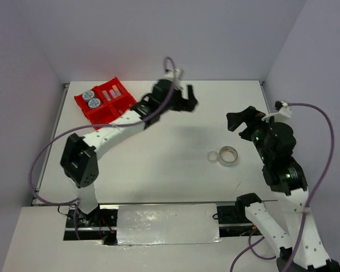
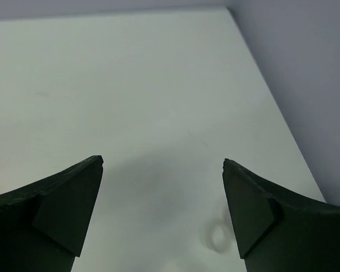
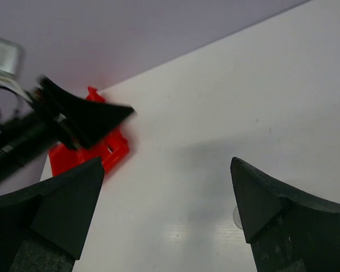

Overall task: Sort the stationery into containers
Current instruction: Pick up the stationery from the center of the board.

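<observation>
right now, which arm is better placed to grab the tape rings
Right. The right tool is open and hangs close to the rings, which lie on its own side. The left tool, also open, is farther off, between the rings and the tray.

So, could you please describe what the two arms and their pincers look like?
The left arm and right arm both have white links joined by bulky black joint housings. A thin purple cable loops beside the left arm, and another beside the right. The left pincer and right pincer each have two matte black, wedge-shaped fingers.
</observation>
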